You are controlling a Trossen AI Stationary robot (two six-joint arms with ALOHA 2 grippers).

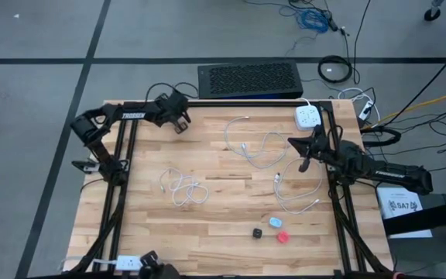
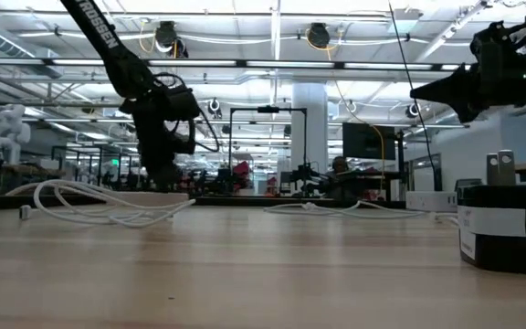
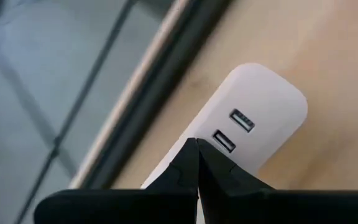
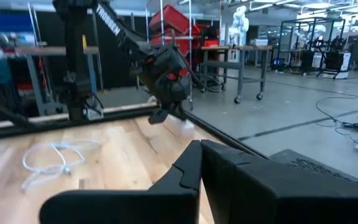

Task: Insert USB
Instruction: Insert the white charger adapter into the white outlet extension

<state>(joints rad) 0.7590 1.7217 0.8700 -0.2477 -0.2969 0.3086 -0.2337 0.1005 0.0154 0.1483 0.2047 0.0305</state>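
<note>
USB cables [image 1: 183, 188] lie loose on the worktop [image 1: 215, 217], none plugged in; left gripper [image 3: 197, 163] and right gripper [image 4: 201, 163], fingers closed, hold nothing.

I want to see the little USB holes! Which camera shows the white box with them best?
The left wrist view: the white box sits close, both USB ports facing us. The right wrist view shows just a pale bit under the left gripper. In the high and low views I can't find it.
</note>
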